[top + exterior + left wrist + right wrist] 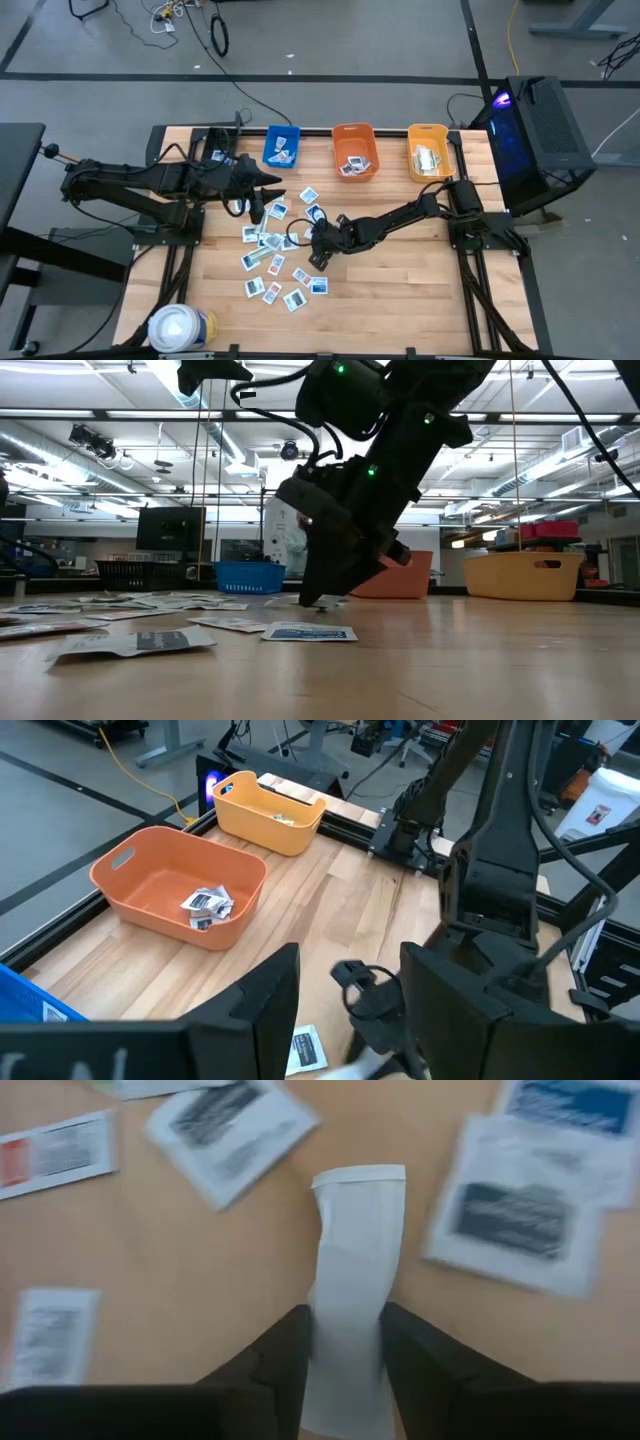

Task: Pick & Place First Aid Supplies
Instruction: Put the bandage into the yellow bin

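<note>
grey floor [330, 40]; bright ceiling lights [190, 385]

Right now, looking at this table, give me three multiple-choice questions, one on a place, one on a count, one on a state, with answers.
1. Where is the white roll?
A. inside the orange bin
B. near corner on the left arm's side
C. beside the yellow bin

2. How many bins line the far edge?
A. two
B. four
C. five

3. What is the right hand doing?
A. closing around a pale strip
B. hovering inside the blue bin
C. gripping the roll

Answers:
1 B, the high view shows it at that corner.
2 B, black bin, blue bin, orange bin, yellow bin.
3 A, its wrist view shows the strip between its fingers.
</note>
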